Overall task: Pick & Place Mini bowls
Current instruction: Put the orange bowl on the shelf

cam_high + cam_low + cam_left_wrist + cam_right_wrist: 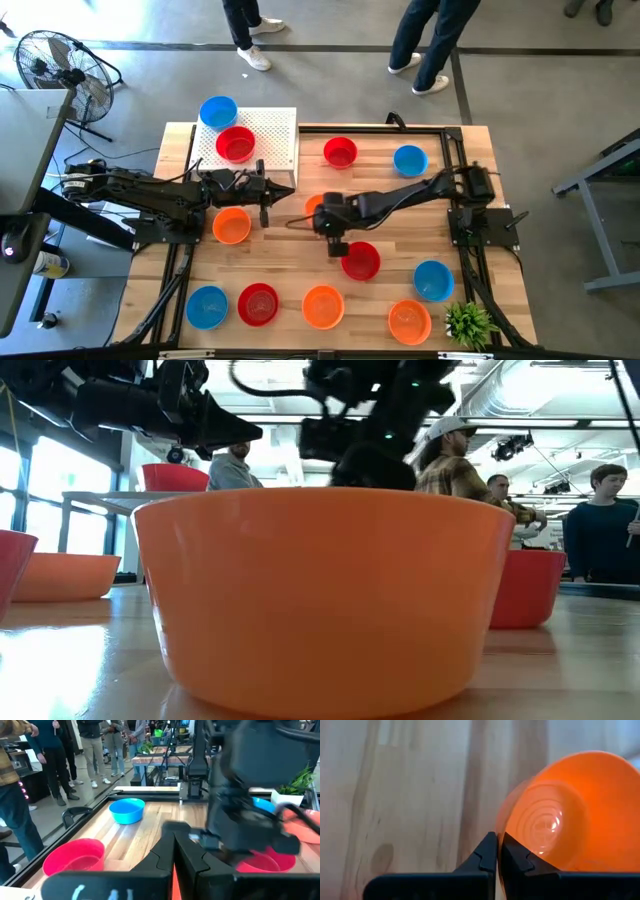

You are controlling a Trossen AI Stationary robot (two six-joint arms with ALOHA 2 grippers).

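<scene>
1. Right gripper (pixel 322 213), seen from above at the middle of the wooden table (pixel 300 275): its fingers (pixel 492 854) are pressed together on the rim of an orange bowl (pixel 570 810), which sits tilted on the far side of the fingertips, its ribbed inside turned toward the wrist camera.
2. Same orange bowl in the high view (pixel 314 205): only a sliver shows beside the gripper's body, toward the left arm.
3. Left gripper (pixel 264 187): closed and holding nothing, it hangs beside the white perforated stand (pixel 275 140), with a second orange bowl (pixel 232 225) just beside it on the table.
4. Red bowl (pixel 360 260): it rests on the table near the right gripper, on the side toward the table's front edge.
5. Stand contents: a red bowl (pixel 236 144) sits on the plate and a blue bowl (pixel 218 111) at its far corner.
6. Remaining bowls: red, blue and orange ones lie scattered along the table's front and far edges, well apart from both grippers.
</scene>
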